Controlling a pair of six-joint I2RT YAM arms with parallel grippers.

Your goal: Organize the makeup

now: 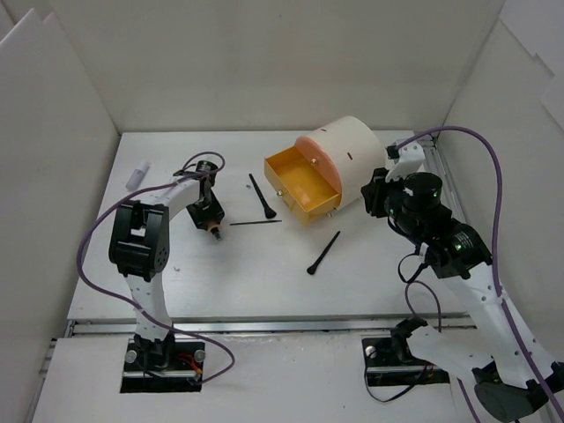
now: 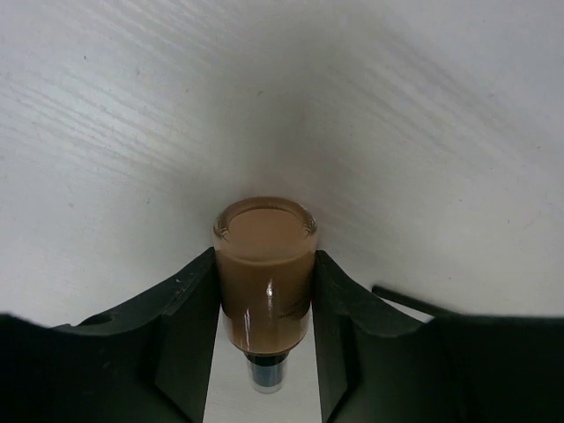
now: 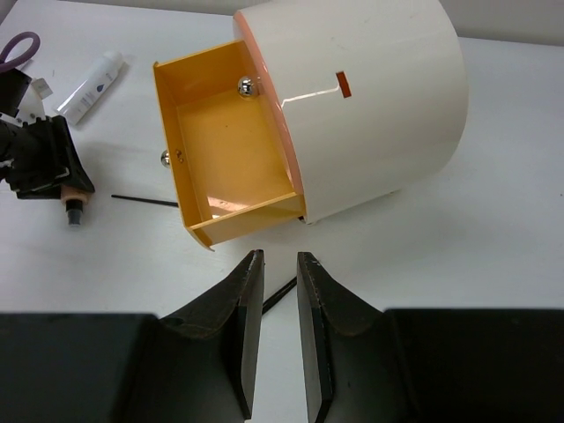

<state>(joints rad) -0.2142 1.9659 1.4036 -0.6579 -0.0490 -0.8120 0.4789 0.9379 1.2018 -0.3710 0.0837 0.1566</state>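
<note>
L claw (image 1: 212,226) is clamped on the stubby tan cosmetic (image 2: 265,264): both pads press its sides, w/ the tan flat end sticking out past my tips and the dark cap back btwn the fingers. It sits low over the left-centre of the tabletop (image 1: 264,286); can't tell if the piece touches the surface.

R claw (image 3: 279,257) is parted just a little and grips nothing. It hangs high up, away from the orange drawer (image 3: 231,141), which is pulled out of the cream cylinder (image 3: 370,97) lying on its side at the back right.

Rest of the makeup:
- White tube (image 1: 137,174) lies far left, well apart from everything else.
- Black brush (image 1: 262,196) lies btwn L claw and the drawer.
- Thin black stick (image 1: 256,222) lies just beside L claw, pointing toward the drawer.
- 2nd black brush (image 1: 323,253) lies diagonal in front of the drawer. In the R wrist view its end shows just beyond the gap of my R fingers.
</note>
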